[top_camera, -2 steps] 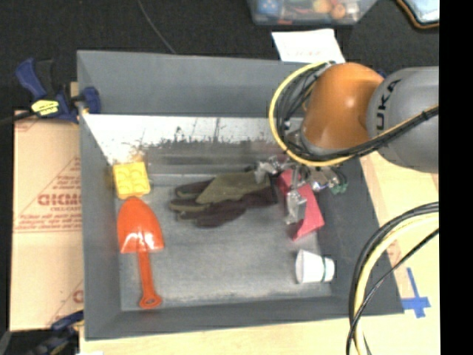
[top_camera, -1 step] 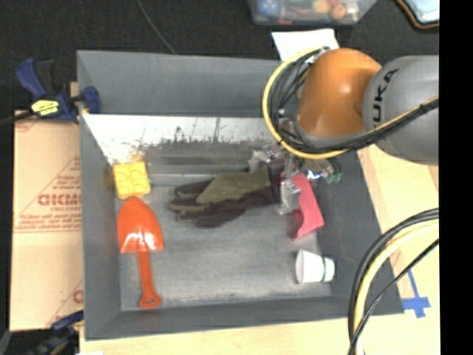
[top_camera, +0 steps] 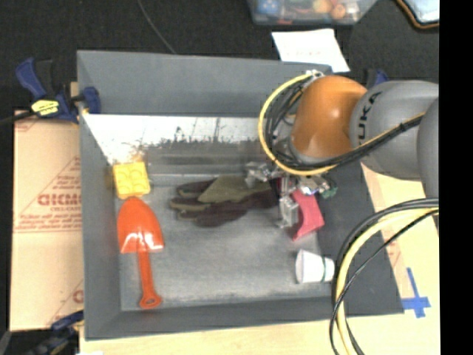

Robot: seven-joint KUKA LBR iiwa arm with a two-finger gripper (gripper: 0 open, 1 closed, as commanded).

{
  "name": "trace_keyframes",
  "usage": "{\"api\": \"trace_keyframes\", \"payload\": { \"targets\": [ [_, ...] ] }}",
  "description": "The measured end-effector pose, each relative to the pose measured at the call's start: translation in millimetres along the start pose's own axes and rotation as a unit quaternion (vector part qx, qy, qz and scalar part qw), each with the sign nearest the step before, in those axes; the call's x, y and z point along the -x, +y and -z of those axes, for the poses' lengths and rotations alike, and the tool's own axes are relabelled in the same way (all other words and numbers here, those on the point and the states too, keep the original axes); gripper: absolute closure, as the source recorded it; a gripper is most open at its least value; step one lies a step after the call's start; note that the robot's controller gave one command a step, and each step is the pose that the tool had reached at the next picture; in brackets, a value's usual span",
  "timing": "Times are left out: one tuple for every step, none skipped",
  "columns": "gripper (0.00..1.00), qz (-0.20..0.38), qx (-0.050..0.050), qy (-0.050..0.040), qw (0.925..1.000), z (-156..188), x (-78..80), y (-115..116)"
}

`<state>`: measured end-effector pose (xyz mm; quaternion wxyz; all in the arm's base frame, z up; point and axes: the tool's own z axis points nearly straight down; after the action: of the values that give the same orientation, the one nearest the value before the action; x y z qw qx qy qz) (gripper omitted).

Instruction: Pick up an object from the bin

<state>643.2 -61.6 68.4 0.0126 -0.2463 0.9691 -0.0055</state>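
At the left, the yellow block [top_camera: 131,179] and orange shovel [top_camera: 140,231] lie on the floor. The dark glove [top_camera: 218,198] sprawls mid-bin. My gripper [top_camera: 287,209] sits low between its right end and the pink block [top_camera: 309,214]. I cannot tell whether my jaws are spread or pinching. I judge nothing lifted yet.

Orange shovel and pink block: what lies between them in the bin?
In the camera view, a dark glove lies between the shovel and the pink block, nearer the block; bare bin floor separates it from the shovel.
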Motion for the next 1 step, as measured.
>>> {"api": "trace_keyframes", "payload": {
  "targets": [
    [1.0, 0.046, -0.007, -0.0121, 0.9988, 18.3, 11.7, 3.3]
  ]
}}
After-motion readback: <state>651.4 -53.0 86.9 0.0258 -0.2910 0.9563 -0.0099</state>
